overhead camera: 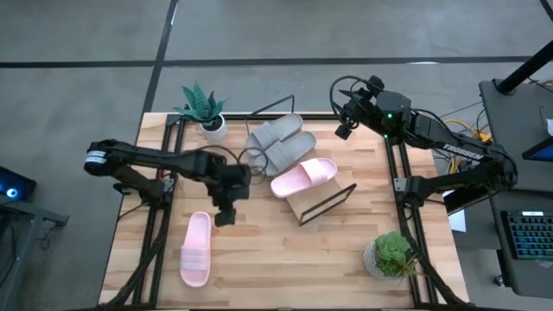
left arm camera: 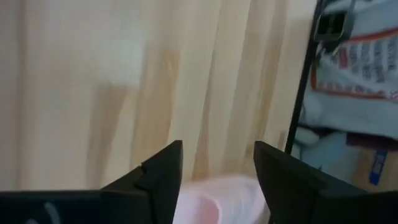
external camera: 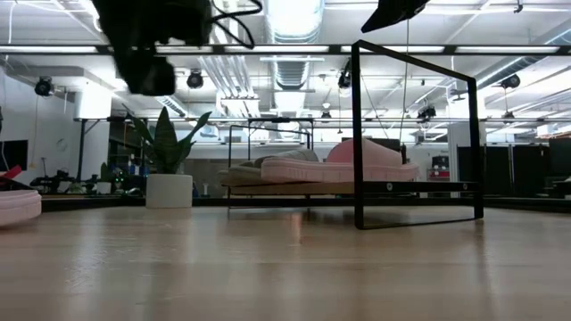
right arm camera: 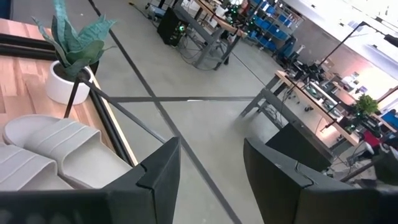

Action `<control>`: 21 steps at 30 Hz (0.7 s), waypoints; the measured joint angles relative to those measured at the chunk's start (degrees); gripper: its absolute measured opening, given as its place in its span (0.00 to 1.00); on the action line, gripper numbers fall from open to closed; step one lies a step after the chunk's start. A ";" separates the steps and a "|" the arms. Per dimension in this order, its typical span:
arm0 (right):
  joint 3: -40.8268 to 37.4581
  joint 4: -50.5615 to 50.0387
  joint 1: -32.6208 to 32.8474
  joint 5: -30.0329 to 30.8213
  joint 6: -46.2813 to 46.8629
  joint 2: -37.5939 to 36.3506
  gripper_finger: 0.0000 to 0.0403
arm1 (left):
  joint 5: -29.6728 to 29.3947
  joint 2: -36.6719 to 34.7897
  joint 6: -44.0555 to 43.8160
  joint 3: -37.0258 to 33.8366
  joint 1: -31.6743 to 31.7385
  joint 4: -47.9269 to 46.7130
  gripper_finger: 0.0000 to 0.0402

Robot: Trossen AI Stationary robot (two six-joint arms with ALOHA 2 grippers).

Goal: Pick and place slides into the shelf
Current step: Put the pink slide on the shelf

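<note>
Left gripper (overhead camera: 224,216), jaws open and empty up beside the pink slide (overhead camera: 196,249), could nudge it sideways if it drops off-center.

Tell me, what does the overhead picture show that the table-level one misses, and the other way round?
Only the overhead view shows the whole of the loose pink slide and the bushy plant. Only the table-level view shows the ceiling lights of the room behind. Both show the spiky plant, the shelf and the pink slide on it.
</note>
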 joint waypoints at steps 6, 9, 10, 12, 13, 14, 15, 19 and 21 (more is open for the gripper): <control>0.00 -0.94 0.00 0.00 0.02 0.00 0.41 | 1.14 0.07 -6.94 -3.81 -4.77 -3.07 0.45; 0.00 -1.08 0.00 0.00 0.02 0.00 0.41 | 1.25 -0.18 -11.44 -5.92 -7.17 -3.84 0.44; 0.00 -1.08 0.00 0.00 0.02 0.00 0.41 | 1.31 -0.23 -12.81 -6.65 -7.91 -3.60 0.44; 0.00 -1.12 0.00 0.00 0.02 0.00 0.41 | 1.29 -0.25 -15.63 -8.27 -9.18 -3.88 0.44; 0.00 -1.17 0.00 0.00 0.04 0.00 0.41 | 1.31 -0.25 -17.05 -8.90 -9.78 -3.82 0.44; 0.00 -1.21 0.00 0.00 0.04 0.00 0.41 | 1.31 -0.25 -18.37 -9.51 -10.32 -3.66 0.44; 0.00 -1.23 0.00 0.00 0.04 0.00 0.41 | 1.29 -0.25 -19.60 -10.21 -10.89 -3.41 0.44; 0.00 -1.23 0.00 0.00 0.05 0.00 0.41 | 1.81 -0.23 -21.33 -13.52 -13.21 -1.76 0.44; 0.00 -1.23 0.00 0.00 0.32 0.00 0.41 | 2.04 -0.21 -22.29 -14.80 -14.12 -1.37 0.44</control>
